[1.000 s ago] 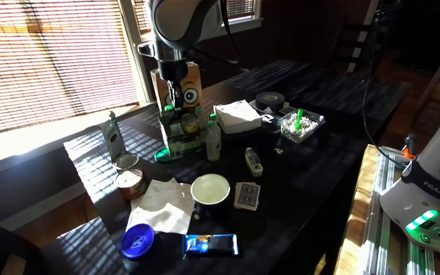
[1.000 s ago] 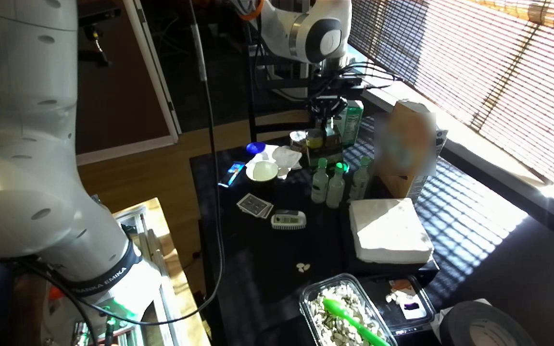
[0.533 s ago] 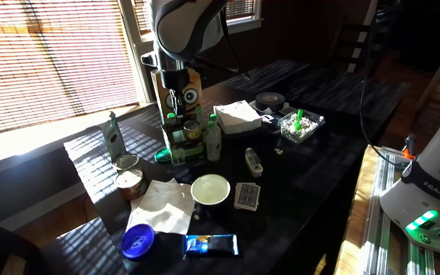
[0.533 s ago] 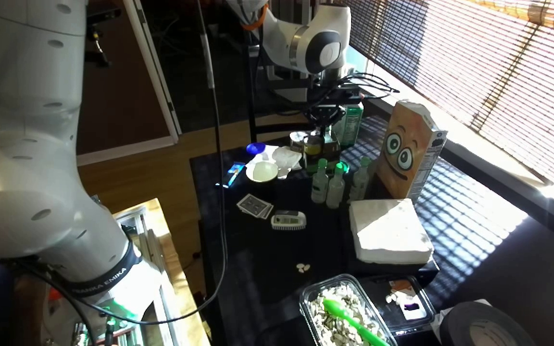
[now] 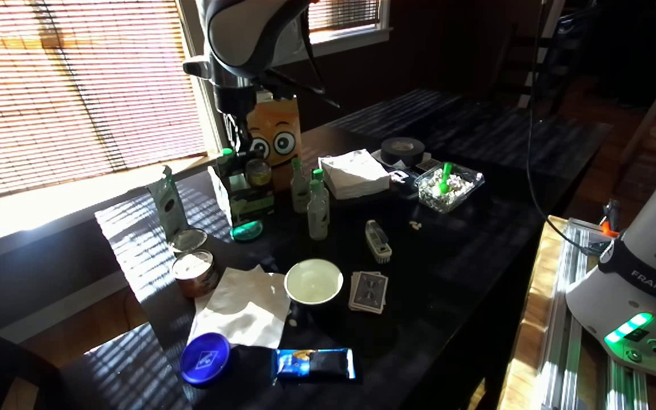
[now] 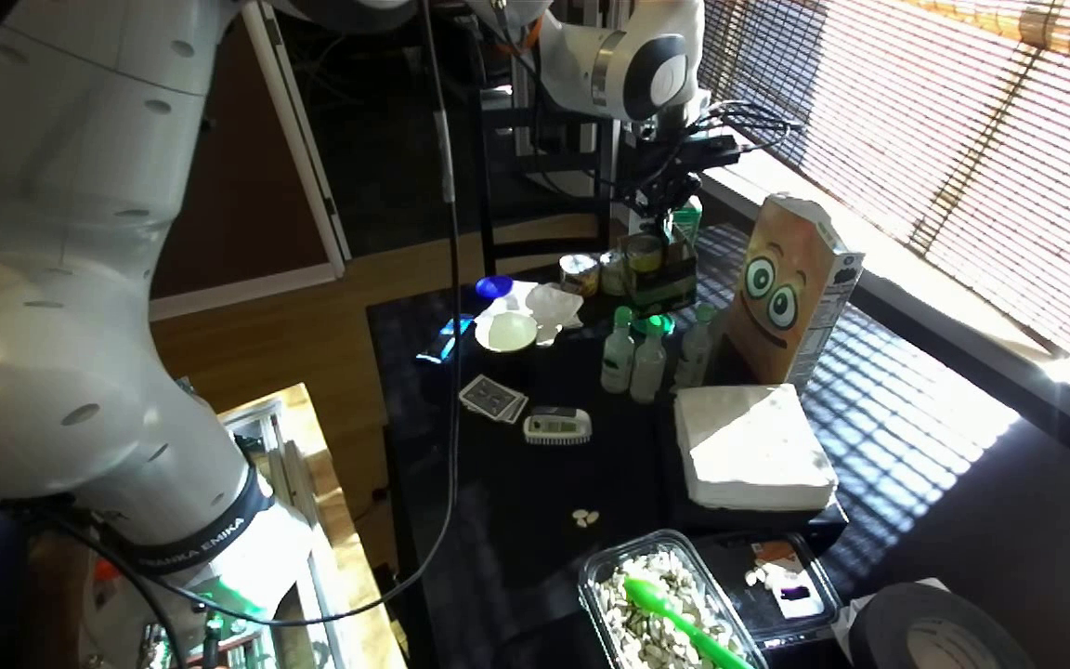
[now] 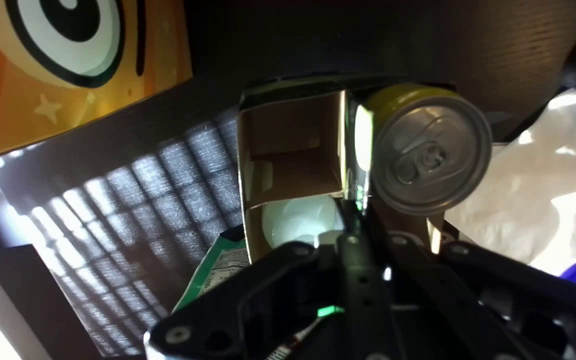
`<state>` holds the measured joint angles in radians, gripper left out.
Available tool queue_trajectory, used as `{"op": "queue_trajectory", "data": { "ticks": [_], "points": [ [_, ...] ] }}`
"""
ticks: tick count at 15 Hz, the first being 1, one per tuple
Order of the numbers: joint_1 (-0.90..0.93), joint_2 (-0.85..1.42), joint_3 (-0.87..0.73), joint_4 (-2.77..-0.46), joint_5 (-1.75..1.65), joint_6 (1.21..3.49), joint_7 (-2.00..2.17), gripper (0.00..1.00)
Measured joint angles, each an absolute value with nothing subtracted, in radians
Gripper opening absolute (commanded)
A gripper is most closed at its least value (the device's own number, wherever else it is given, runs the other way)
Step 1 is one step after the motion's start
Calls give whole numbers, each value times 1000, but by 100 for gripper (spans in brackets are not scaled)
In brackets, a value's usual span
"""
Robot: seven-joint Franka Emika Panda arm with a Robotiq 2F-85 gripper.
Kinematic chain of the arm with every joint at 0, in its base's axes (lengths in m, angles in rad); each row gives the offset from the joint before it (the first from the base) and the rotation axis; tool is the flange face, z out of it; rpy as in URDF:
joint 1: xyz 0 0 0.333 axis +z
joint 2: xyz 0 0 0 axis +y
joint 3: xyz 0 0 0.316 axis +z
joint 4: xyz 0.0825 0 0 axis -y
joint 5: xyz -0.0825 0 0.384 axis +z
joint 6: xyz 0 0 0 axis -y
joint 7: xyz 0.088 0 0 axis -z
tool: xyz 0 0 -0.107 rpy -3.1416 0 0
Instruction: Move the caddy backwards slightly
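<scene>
The caddy is a small dark open-top cardboard holder (image 5: 253, 206), also in an exterior view (image 6: 670, 290) and the wrist view (image 7: 293, 175). It holds a yellow can (image 7: 430, 155) and a pale bottle (image 7: 300, 220); a green cap (image 5: 226, 152) sticks out. My gripper (image 7: 363, 220) points down over the caddy's middle, its fingers close together on the central divider. The gripper also shows in both exterior views (image 5: 241, 149) (image 6: 661, 223). The fingertips are partly dark. I cannot tell whether the caddy's base touches the table.
A tall brown box with a face (image 5: 275, 136) stands close behind the caddy. Standing green-capped bottles (image 5: 318, 212) are beside it. A green lid (image 5: 247, 230) lies just in front. A foil pouch (image 5: 168, 202), an open tin (image 5: 194, 273) and a bowl (image 5: 313, 282) are nearby.
My gripper and the caddy first shift slightly forward, then move away from the bowl toward the window. The gap to the standing bottles has widened and more of the green lid shows.
</scene>
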<state>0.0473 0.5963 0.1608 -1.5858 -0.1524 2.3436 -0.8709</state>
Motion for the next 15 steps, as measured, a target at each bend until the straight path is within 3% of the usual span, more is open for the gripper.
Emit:
{"op": "queue_trajectory", "data": {
  "ticks": [15],
  "points": [
    [170, 1015, 85, -938, -248, 2132, -1038, 1]
  ]
}}
